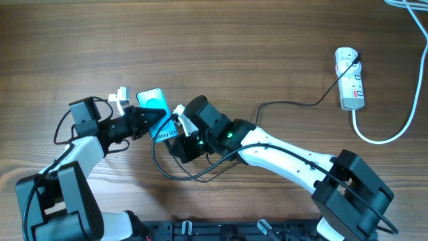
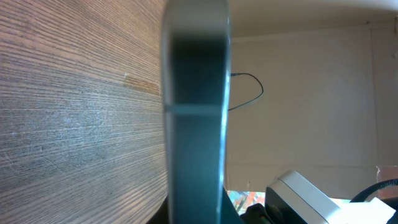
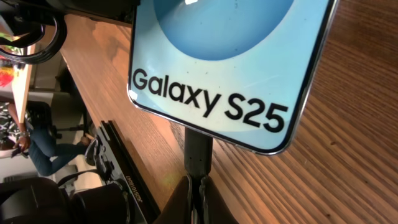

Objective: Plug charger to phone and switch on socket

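- Holding phone [image 1: 154, 102] in left gripper [image 1: 152, 119], left of centre on table [image 1: 200, 40]. Jaws appearing clamped across its thickness; left wrist view showing only the phone's dark edge [image 2: 196, 124] filling the middle, so judging this from overhead.
- Pinching plug [image 3: 199, 152] of charger [image 1: 294, 104] in right gripper [image 3: 196, 199], fingers together on it just behind the tip.
- Plug tip touching phone's bottom edge, below the "Galaxy S25" print [image 3: 230, 56]. Not possible to tell whether seated fully or only resting at the port.
- Charger cable running from socket [image 1: 350, 80] at far right, then looping loosely under the right arm.
- Handling, judged:
  - Treating phone as light, stiff, slick glass. Gripping by the screen and back, not the side rails, and bracing against the push.
  - Treating plug as small and rigid and cable as limp. Gripping the plug body close to the tip and pushing straight along the port axis, since side load risks bending the tip.
- Remaining: confirming seating, then pressing the socket switch, well apart from both grippers. Switch state too small to read.
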You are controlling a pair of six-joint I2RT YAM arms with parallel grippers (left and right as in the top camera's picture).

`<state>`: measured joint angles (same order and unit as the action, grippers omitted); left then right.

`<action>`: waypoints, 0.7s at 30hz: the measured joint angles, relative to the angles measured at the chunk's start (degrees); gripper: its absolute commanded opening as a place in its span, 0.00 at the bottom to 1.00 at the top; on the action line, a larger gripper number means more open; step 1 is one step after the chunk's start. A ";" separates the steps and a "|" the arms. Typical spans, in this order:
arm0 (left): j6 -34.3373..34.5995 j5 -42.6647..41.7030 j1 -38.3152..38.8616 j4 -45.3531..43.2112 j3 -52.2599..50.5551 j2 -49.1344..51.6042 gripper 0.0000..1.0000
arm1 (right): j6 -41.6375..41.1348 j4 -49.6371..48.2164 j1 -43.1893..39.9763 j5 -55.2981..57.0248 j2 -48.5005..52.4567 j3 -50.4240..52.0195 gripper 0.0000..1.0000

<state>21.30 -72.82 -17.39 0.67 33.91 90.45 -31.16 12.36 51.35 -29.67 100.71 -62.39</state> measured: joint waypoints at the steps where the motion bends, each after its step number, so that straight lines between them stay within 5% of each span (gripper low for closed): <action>1: -0.02 0.00 0.00 -0.02 0.00 0.00 0.04 | 0.00 0.07 -0.02 -0.02 0.00 0.00 0.04; 21: -0.02 0.61 0.02 0.20 0.00 0.00 0.04 | 0.46 1.25 -0.11 -2.80 0.00 -0.11 0.04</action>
<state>21.28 -72.20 -17.37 0.86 33.91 90.45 -30.70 13.61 51.24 -32.47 100.71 -62.50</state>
